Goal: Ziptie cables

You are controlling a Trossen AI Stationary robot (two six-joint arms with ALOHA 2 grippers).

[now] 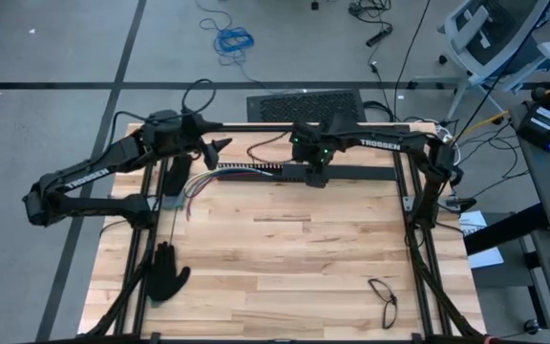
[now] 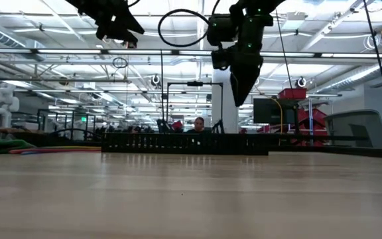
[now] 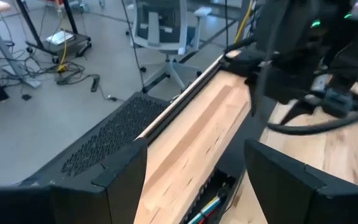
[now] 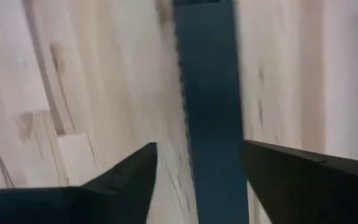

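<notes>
Both arms are up at the far edge of the tabletop (image 1: 285,258), and the right pincer (image 1: 315,177) hangs over the long black slotted bar (image 1: 351,173), its two fingers (image 4: 123,180) spread apart with nothing between them, just the dark bar running straight down the gap. In the low view that pincer (image 2: 241,89) hangs above the bar (image 2: 184,143), clear of it. Over to its side, the left pincer (image 1: 220,146) sits raised as well, fingers (image 3: 120,186) parted and released, gripping nothing. The cables (image 1: 199,182) lie on the wood between the two pincers, closer to the left one, fanning out beside the bar's end; a few coloured strands (image 3: 207,208) peek out just below the left pincer's open fingers. A thin dark ziptie (image 1: 173,222) runs down the boards from under the left arm, well apart from either pincer. Nearer the front edge, a black glove (image 1: 165,272) rests flat, and a pair of glasses (image 1: 383,298) lies off towards the right arm's side.
</notes>
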